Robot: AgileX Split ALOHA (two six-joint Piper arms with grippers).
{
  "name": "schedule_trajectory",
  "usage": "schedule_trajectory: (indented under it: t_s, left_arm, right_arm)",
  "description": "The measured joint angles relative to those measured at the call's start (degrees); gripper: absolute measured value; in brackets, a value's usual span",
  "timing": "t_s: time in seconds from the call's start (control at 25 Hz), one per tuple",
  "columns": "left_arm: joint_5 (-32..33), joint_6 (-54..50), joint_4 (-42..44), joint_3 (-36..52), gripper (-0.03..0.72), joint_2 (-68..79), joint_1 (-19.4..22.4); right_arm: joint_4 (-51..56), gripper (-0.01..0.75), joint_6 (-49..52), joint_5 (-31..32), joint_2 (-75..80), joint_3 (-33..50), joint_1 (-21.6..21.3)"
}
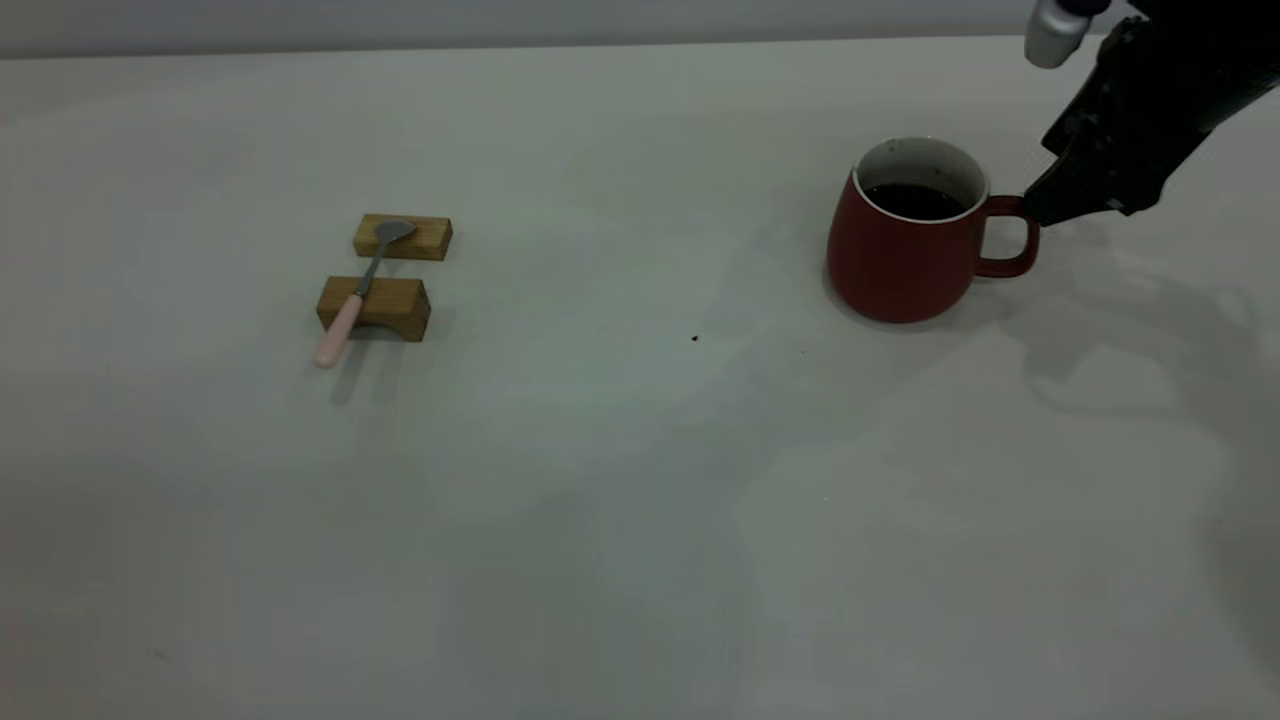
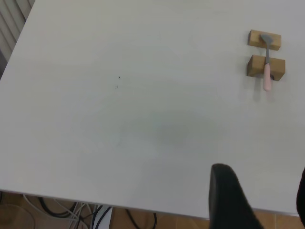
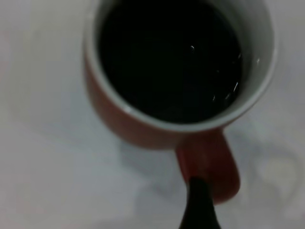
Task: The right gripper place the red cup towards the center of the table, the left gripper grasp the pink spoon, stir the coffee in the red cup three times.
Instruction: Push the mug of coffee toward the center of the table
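With the red cup standing at the right of the table and the right gripper met at its handle, jaws' width not discernible, the handle should be clamped squarely so the coffee is carried level.

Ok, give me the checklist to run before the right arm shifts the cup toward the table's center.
1. Right tool at the cup handle: ok, its tip is at the loop's top.
2. Grip closed on the handle: cannot tell.
3. Cup upright on the table: ok.
4. Coffee below the rim: ok, white wall shows above it.
5. Path to the center free: ok, only tiny specks there.
6. Spoon ready on its two blocks, left tool far from it: ok.
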Motion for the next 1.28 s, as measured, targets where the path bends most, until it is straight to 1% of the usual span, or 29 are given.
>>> schedule_trajectory:
  t_s: [0.2, 0.32, 0.44, 0.84, 1.28]
  left_arm:
    - [0.00, 0.00, 0.00, 0.00, 0.425, 0.00, 0.00]
    - [0.00, 0.00, 0.00, 0.00, 0.425, 0.00, 0.00]
    - [0.00, 0.00, 0.00, 0.00, 0.425, 0.00, 0.00]
    - [0.00, 0.00, 0.00, 0.00, 0.425, 0.00, 0.00]
    - [0.00, 0.00, 0.00, 0.00, 0.425, 0.00, 0.00]
  right_arm:
    - [0.68, 0.586, -0.19, 3.89, 4.32, -3.46, -0.01]
    - [0.63, 0.572, -0.31, 4.27, 5.71, -3.71, 0.30]
    - [0.46, 0.557, -0.31, 4.39, 6.98, -4.45, 1.82]
    - [3.16, 0.551, -0.31, 4.43, 9.77, -10.53, 11.83]
    - [6.16, 0.551, -0.31, 4.48, 11.87, -15.40, 19.94]
